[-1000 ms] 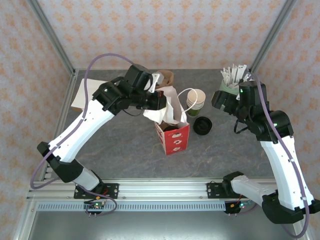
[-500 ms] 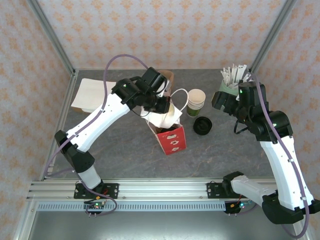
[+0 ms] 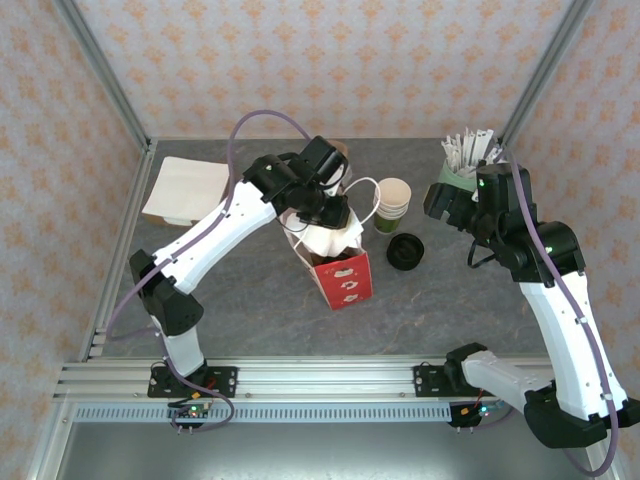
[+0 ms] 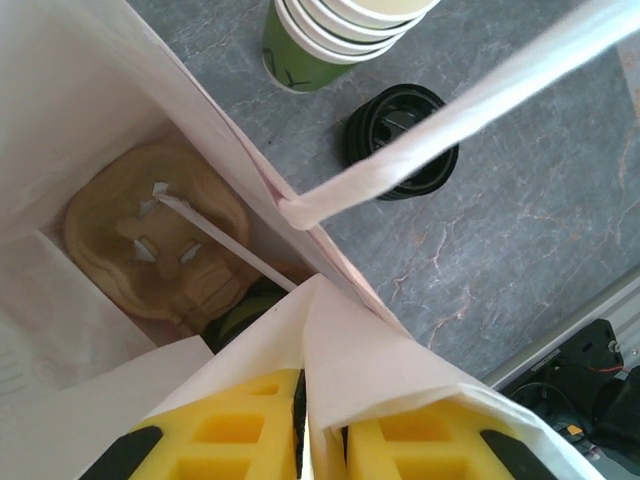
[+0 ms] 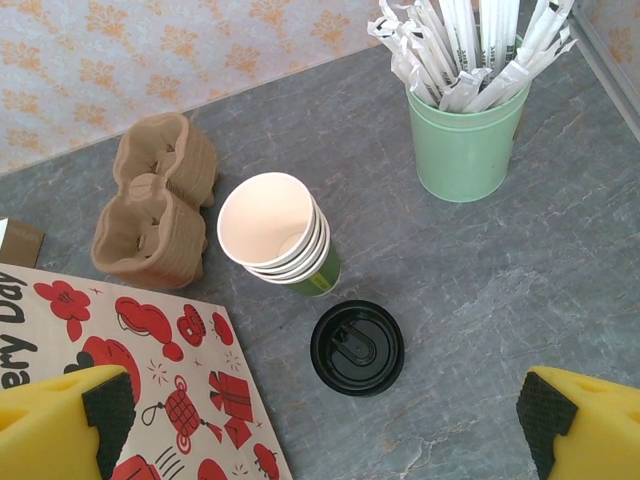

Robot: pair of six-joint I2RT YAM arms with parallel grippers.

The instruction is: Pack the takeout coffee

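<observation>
A stack of dark green paper cups (image 3: 391,205) (image 5: 278,232), cream inside and without lids, stands on the table. A black lid (image 3: 405,251) (image 5: 357,347) lies just in front of it. My left gripper (image 3: 335,212) (image 4: 303,390) is over the mouth of the red-and-white paper bag (image 3: 340,270), its yellow fingers holding a white paper napkin. Down in the bag lie a brown pulp carrier (image 4: 160,245), a white stick and a bit of something green (image 4: 240,312). My right gripper (image 3: 445,200) (image 5: 325,408) hangs open above the lid, holding nothing.
A second pulp carrier (image 5: 155,200) sits behind the bag. A pale mint cup of white sticks (image 3: 462,165) (image 5: 468,140) stands at the back right. A flat stack of cream paper (image 3: 185,190) lies at the back left. The bag's handle (image 4: 470,110) arches toward the cups.
My left arm has come down with the napkin between its fingers, which are starting to open. The right arm, cups and lid have not moved.
</observation>
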